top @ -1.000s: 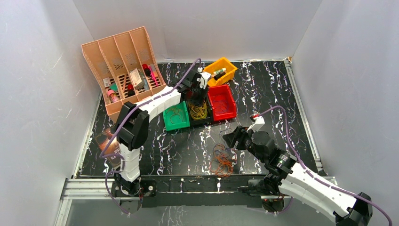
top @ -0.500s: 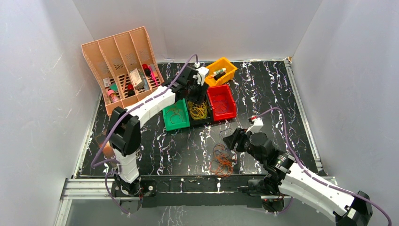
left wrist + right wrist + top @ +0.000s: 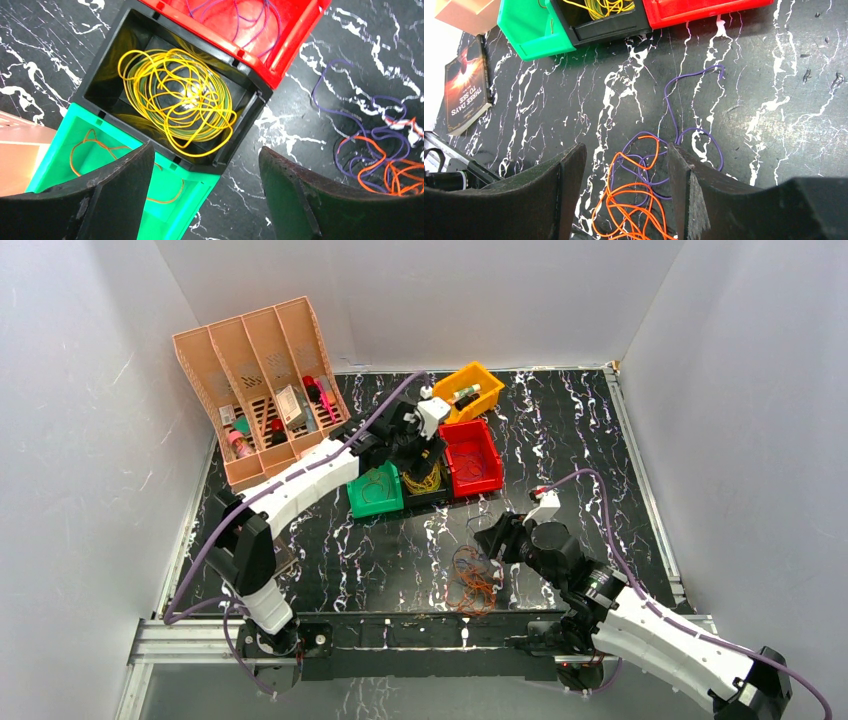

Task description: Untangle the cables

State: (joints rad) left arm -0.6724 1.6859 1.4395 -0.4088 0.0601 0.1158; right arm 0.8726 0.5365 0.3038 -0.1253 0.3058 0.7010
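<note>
A tangle of orange and purple cables (image 3: 472, 580) lies on the table near the front edge. It also shows in the right wrist view (image 3: 639, 200) and at the right of the left wrist view (image 3: 385, 165). My right gripper (image 3: 492, 537) is open and empty; it hangs just above the tangle (image 3: 626, 150). Yellow cables (image 3: 180, 100) fill a black bin (image 3: 100, 75). My left gripper (image 3: 205, 150) is open and empty above that bin (image 3: 428, 455). A green bin (image 3: 165, 210) holds an orange cable. A red bin (image 3: 280, 70) holds purple cables.
A yellow bin (image 3: 468, 390) with small items stands behind the red bin (image 3: 495, 465). A peach file organizer (image 3: 262, 380) stands at the back left. A book (image 3: 466, 85) lies at the left. White walls enclose the table.
My left arm's elbow has swung down and to the left, and its gripper has drawn slightly nearer over the black bin. My right gripper has dropped slightly toward the tangle.
</note>
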